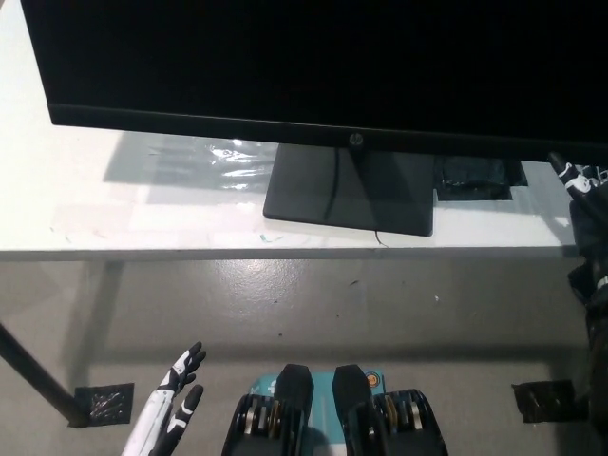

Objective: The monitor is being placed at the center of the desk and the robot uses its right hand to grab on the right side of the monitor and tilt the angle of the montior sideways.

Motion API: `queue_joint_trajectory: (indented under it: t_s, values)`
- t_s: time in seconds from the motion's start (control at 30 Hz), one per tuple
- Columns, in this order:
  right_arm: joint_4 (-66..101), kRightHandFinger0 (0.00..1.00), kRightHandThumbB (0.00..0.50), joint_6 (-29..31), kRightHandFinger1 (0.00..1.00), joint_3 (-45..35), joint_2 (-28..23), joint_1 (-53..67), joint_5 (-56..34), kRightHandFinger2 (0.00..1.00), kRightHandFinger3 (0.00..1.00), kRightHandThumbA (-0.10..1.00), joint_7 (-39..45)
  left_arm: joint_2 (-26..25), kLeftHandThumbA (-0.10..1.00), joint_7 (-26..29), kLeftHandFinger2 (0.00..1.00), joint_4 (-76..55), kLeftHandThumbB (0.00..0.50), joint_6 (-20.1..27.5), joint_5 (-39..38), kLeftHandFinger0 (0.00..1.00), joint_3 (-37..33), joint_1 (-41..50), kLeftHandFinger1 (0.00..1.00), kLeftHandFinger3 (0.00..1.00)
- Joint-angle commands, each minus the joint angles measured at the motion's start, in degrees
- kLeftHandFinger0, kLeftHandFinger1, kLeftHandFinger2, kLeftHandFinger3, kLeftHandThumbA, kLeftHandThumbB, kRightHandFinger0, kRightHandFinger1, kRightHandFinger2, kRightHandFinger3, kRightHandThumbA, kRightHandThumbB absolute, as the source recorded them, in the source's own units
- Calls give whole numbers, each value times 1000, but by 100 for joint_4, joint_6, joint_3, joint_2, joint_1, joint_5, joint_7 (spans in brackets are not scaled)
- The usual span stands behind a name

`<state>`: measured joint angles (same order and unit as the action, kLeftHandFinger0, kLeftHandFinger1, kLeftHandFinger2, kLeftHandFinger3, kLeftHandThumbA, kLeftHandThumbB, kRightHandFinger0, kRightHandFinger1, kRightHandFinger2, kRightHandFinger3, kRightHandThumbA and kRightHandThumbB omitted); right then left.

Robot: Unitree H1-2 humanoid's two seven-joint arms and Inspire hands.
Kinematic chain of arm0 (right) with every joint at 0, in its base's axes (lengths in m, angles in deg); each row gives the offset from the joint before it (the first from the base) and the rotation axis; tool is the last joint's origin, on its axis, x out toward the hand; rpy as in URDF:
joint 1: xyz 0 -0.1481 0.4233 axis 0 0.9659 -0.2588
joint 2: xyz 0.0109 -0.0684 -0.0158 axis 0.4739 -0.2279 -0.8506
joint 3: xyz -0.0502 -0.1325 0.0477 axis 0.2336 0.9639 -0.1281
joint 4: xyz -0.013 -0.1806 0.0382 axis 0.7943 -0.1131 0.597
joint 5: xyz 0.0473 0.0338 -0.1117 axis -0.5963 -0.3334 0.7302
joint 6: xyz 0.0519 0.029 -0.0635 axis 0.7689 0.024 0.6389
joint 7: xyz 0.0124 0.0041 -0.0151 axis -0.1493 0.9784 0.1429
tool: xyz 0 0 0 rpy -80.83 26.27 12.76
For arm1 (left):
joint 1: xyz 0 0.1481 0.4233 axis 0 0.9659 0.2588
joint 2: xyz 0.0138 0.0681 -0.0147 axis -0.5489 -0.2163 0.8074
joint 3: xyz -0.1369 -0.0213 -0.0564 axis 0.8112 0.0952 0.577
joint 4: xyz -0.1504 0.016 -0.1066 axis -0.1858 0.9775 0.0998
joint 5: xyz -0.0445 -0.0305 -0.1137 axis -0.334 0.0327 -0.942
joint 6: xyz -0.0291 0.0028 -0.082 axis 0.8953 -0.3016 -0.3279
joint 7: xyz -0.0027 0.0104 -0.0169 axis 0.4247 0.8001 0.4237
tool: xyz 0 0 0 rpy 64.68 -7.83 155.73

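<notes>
Nearest, at lower left, the white left hand point(171, 413) hangs over the floor, fingers apart, holding nothing. On the white bench point(85, 214) the flat black monitor point(313, 66) stands on a rectangular base. At its right end sits the black right hand point(584, 195), its grasp impossible to tell.

Lighting is uneven. The white counter point(57, 199) is brightly lit and washes out toward the upper left corner, losing surface detail. The monitor point(323, 66) screen reads as flat, featureless black. A soft grey shadow lies on the counter beneath the screen, with a patch of glare point(233, 157) from crinkled clear film inside it. The grey floor point(313, 304) carries a dull sheen and a darker band under the counter edge. The black right robot hand point(587, 204), cut off by the right border, merges with the dark background. Overall sharpness is moderate, slightly grainy.
</notes>
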<state>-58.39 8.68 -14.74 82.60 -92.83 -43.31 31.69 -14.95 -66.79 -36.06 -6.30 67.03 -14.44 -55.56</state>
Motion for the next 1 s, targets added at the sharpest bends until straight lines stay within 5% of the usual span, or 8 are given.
queue_joint_trajectory:
  t_s: [0.0, 0.97]
  values:
    - [15, 1000, 256, 71, 1000, -102, -151, -398, -147, 1000, 1000, 1000, 139, -108, 1000, 66, 1000, -59, 238, 225, -6, 1000, 16, -49, 1000, 1000]
    - [-1848, 1000, 255, 627, 1000, -204, -493, -1595, 214, 1000, 1000, 1000, 270, -65, 1000, -26, 1000, -19, 262, 225, -77, 1000, 72, -58, 1000, 1000]
